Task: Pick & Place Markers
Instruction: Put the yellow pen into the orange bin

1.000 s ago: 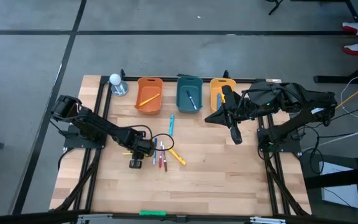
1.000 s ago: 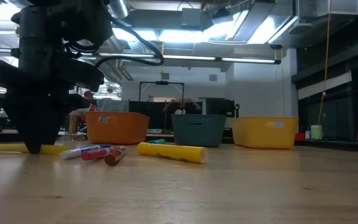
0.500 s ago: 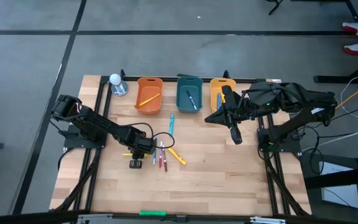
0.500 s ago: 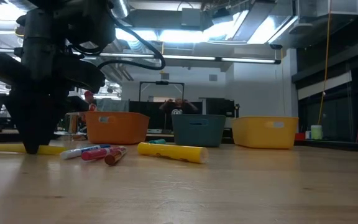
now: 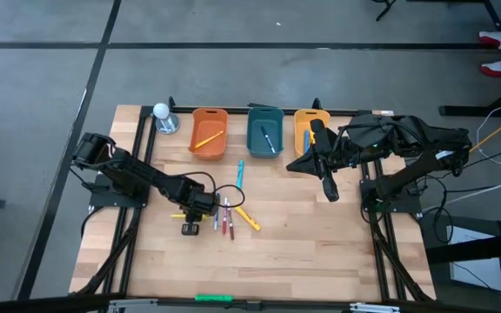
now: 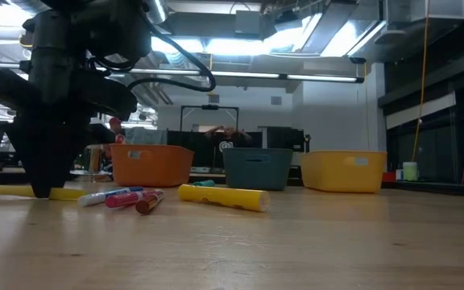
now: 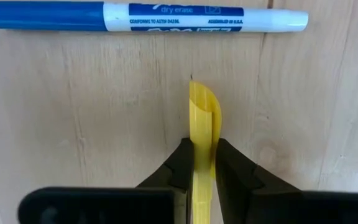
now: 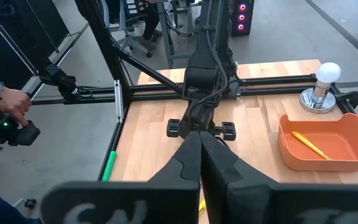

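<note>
Pale wood-plank table [image 5: 320, 252] on a black frame, standing on grey floor; the low view looks past it into a workshop room with ceiling strip lights. Far edge, left to right: a bulb-shaped object on a metal base [image 5: 163, 117], an orange bin [image 5: 209, 133] holding one yellow marker, a teal bin [image 5: 265, 130] holding one blue marker, a yellow bin [image 5: 310, 129]. A bright green stick [image 5: 214, 297] lies at the near edge. Loose markers at table centre: a teal one [image 5: 239, 174] near the bins, a white-bodied and red group [image 5: 224, 217], a thick yellow one [image 5: 248, 218]. Left gripper [image 7: 202, 163] is down at the table, left of that group, its fingers [image 7: 180, 163] clamped on either side of a thin yellow marker [image 7: 202, 121] lying flat on the wood; a blue-capped white marker [image 7: 145, 16] lies just beyond its tip, crosswise. Right gripper [image 8: 200, 142] hangs above the table near the yellow bin, fingers pressed together, holding nothing. A person's hand [image 8: 8, 102] holding a dark device shows beside the table.
</note>
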